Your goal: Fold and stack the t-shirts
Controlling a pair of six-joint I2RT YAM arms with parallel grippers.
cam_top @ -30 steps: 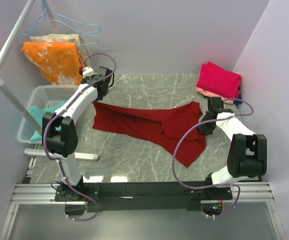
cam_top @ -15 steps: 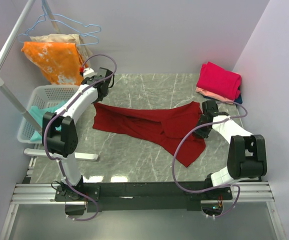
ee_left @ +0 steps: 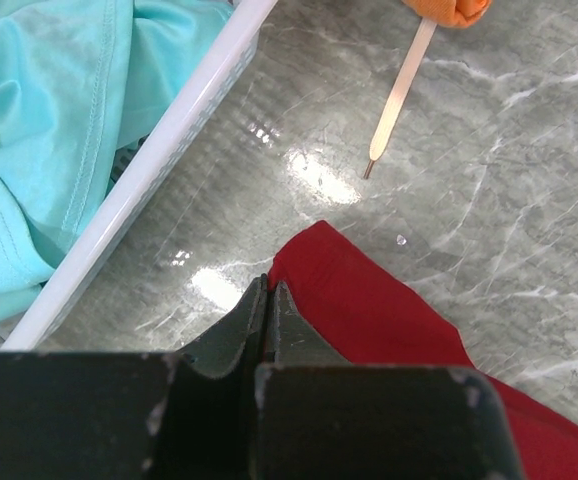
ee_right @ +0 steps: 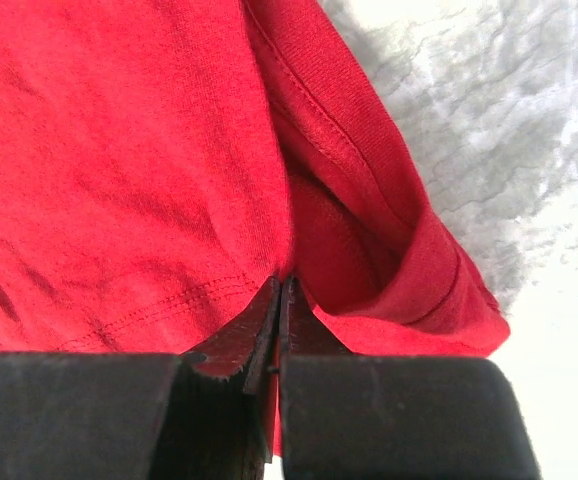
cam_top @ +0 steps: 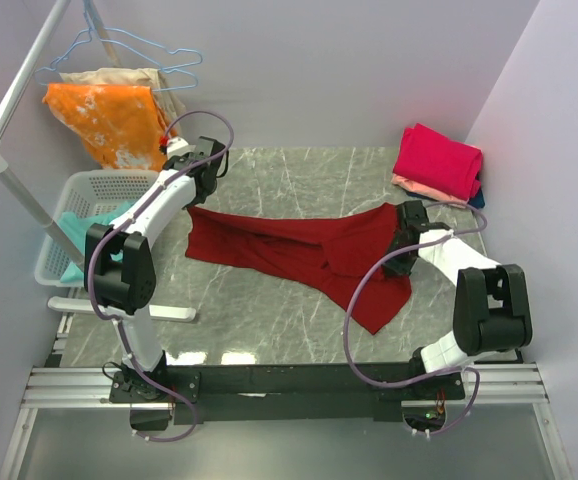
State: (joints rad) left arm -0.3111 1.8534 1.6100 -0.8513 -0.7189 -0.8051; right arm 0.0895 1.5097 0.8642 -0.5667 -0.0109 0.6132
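Observation:
The maroon t-shirt [cam_top: 299,250] lies crumpled and stretched across the marble table. My left gripper [cam_top: 201,186] is shut on its far left corner; in the left wrist view the closed tips [ee_left: 269,290] pinch the cloth's edge [ee_left: 369,310]. My right gripper [cam_top: 406,226] is shut on the shirt's right end; in the right wrist view the closed tips [ee_right: 279,290] pinch a fold near a hem [ee_right: 119,150]. A folded stack sits at the back right: bright pink shirt [cam_top: 437,158] on top, peach [cam_top: 412,186] and dark blue [cam_top: 480,198] beneath. A teal shirt [cam_top: 73,226] lies in the basket.
A white basket [cam_top: 61,262] stands off the table's left edge, its rim [ee_left: 169,130] close to my left gripper. An orange cloth [cam_top: 104,115] hangs on a rack at the back left, with a pale stick [ee_left: 399,90] below it. Walls close in behind and on the right.
My right gripper has moved left onto the shirt's right end and now pinches the cloth. The left gripper has hardly moved.

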